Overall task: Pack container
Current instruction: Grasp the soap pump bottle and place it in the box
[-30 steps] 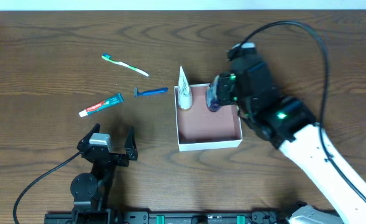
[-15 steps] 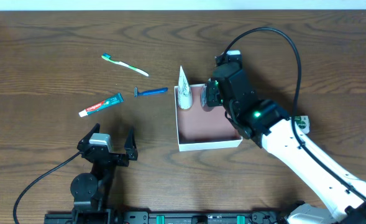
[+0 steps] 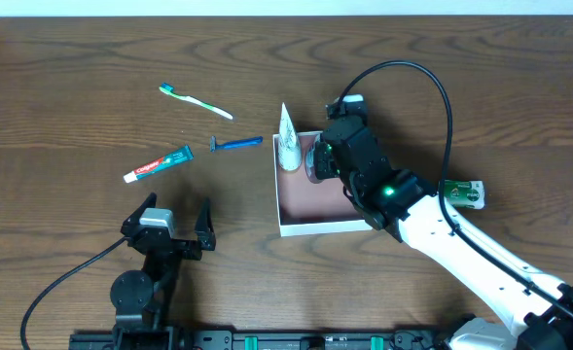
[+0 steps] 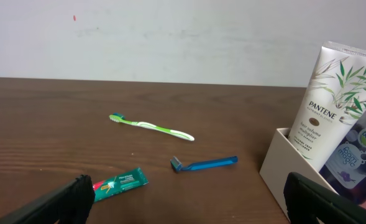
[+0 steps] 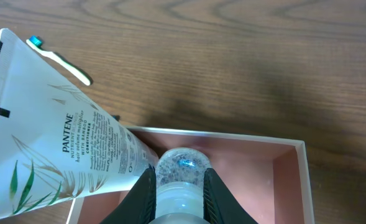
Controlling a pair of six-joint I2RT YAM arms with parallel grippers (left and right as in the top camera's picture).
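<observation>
The container (image 3: 327, 229) sat open near the middle of the table (image 3: 72, 78), its pink-brown floor mostly bare. A white shampoo tube (image 3: 287, 141) stood in its far left corner, leaning against the wall. Just beside the tube, over the far side of the box, the right gripper (image 3: 323, 161) had its fingers (image 5: 144, 193) closed narrowly on a clear soap bottle (image 5: 179, 168); whether the bottle touched the floor could not be told. Left of the container, on the wood, lay a blue razor (image 3: 237, 144), then a toothpaste tube (image 3: 160, 165), with a green toothbrush (image 3: 196, 100) farther back. A small green packet (image 3: 463, 192) lay to the right of the box, beyond the arm. The left gripper (image 3: 176, 216) rested near the front edge, well apart from everything, jaws spread wide and holding nothing.
</observation>
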